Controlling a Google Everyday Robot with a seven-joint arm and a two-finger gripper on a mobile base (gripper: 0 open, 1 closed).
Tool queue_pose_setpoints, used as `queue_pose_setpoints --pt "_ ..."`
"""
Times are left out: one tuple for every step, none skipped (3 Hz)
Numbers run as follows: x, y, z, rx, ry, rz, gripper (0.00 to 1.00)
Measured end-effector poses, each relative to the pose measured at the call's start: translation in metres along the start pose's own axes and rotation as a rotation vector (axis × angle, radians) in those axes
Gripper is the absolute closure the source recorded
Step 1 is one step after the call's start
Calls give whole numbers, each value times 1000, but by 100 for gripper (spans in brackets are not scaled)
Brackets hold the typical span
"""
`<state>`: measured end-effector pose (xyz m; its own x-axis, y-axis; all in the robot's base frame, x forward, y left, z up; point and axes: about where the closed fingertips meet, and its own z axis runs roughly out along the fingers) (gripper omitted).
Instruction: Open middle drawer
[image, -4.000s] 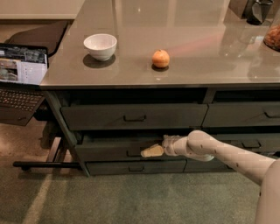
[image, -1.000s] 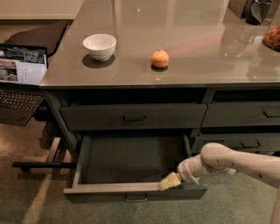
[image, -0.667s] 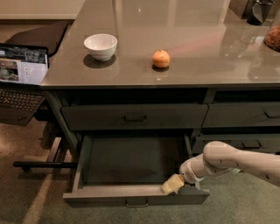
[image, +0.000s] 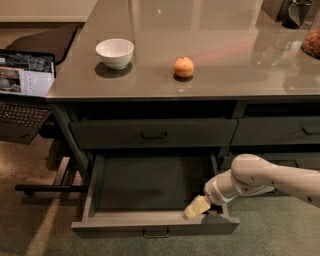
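The middle drawer (image: 150, 222) stands pulled far out below the counter, its plain grey inside bare. Its small dark centre pull (image: 155, 232) shows on the front edge. My gripper (image: 196, 207) sits at the drawer's front right corner, its pale fingers resting on or just inside the top of the drawer front. The white arm reaches in from the right. Above it the top drawer front (image: 152, 133) is closed.
A white bowl (image: 115, 52) and an orange fruit (image: 184, 67) sit on the grey counter (image: 225, 45). An open laptop (image: 22, 85) is at the left. Closed drawer fronts (image: 280, 131) lie at the right. Green carpet lies in front.
The drawer has gone from nearly closed to pulled far out. My gripper has moved slightly up and towards the camera with the drawer front.
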<state>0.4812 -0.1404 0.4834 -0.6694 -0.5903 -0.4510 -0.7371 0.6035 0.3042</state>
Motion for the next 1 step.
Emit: queue_pose_setpoints --pt "0 0 0 0 0 0 0"
